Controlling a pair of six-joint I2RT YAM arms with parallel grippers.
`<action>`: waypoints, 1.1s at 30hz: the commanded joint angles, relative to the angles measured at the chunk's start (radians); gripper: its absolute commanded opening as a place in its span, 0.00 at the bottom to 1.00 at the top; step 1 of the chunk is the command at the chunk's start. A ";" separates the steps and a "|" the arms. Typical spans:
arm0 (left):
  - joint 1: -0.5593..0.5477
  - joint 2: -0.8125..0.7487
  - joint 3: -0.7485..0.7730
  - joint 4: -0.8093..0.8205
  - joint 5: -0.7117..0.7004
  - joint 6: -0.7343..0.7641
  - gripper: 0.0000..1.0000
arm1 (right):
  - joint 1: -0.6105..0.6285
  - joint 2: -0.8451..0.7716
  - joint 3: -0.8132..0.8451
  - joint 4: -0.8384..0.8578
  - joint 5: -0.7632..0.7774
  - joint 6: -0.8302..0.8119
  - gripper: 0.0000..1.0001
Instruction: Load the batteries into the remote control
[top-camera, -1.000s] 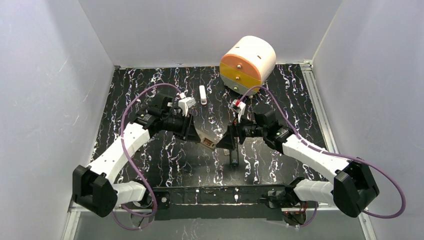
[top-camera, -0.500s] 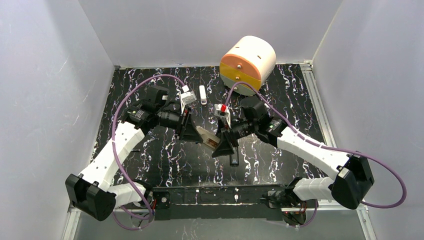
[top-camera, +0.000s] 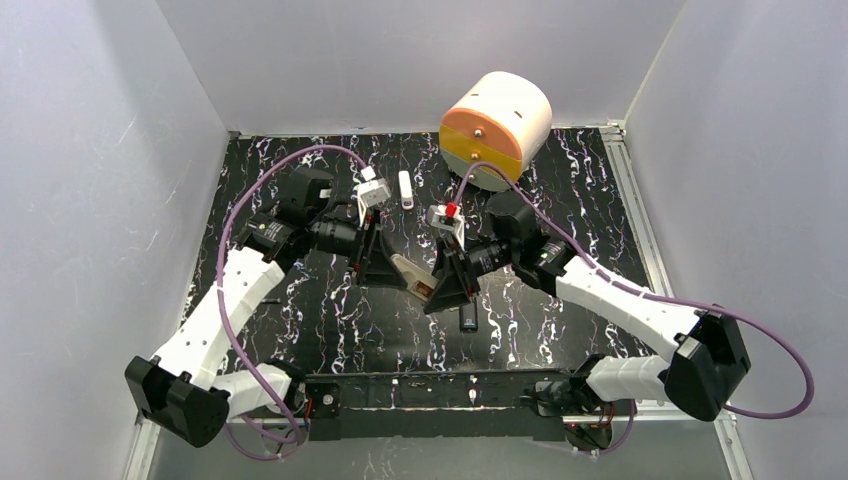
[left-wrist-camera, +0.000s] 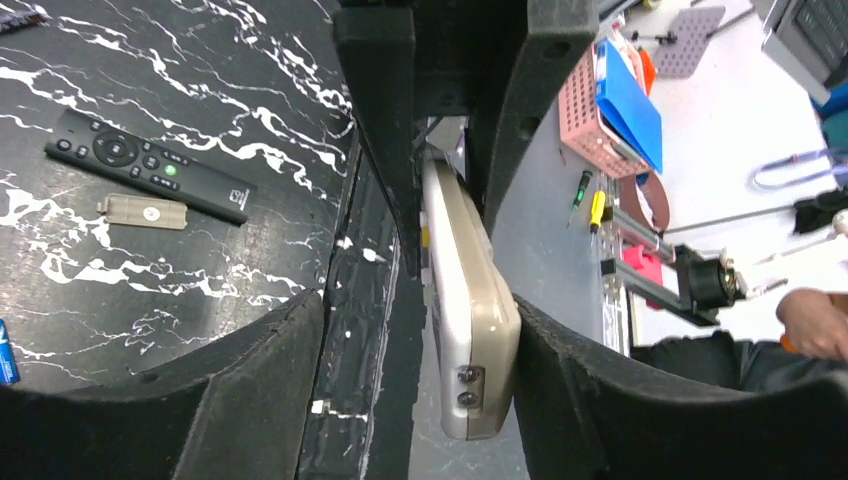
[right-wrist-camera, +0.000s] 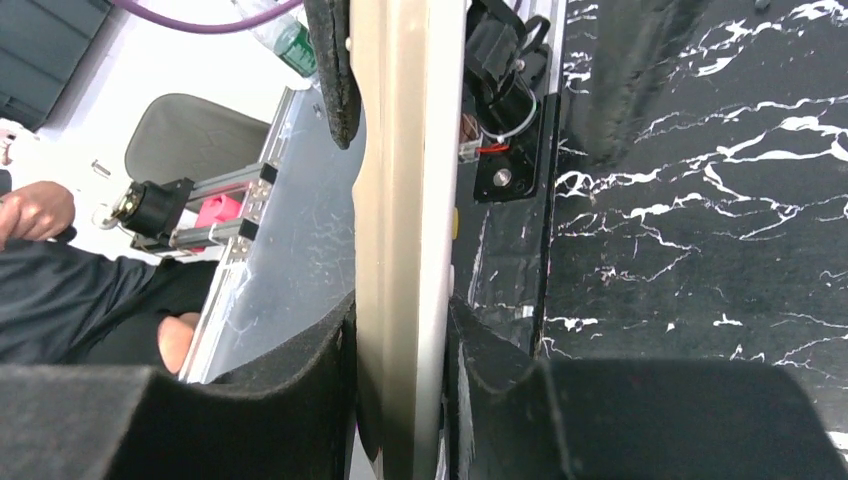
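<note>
Our left gripper (top-camera: 383, 268) is open around one end of the remote control (top-camera: 413, 273) and our right gripper clamps the other, holding it above the table (top-camera: 330, 322). A blue battery (left-wrist-camera: 5, 365) lies on the table, well apart from the remote control.

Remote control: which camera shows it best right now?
Left wrist: the remote control shows its tan back, white edge and one end, between the left gripper's open fingers. Right wrist gives only an edge-on strip pinched by the right gripper. Top external shows a small piece between both.
</note>
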 joint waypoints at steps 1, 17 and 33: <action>0.007 -0.077 -0.022 0.267 -0.065 -0.228 0.65 | 0.004 -0.061 -0.027 0.242 -0.005 0.151 0.01; -0.014 -0.218 -0.283 1.004 -0.342 -0.848 0.48 | 0.004 -0.053 -0.192 0.927 0.270 0.658 0.01; -0.026 -0.215 -0.374 1.160 -0.422 -0.895 0.00 | 0.003 -0.003 -0.223 0.975 0.351 0.732 0.33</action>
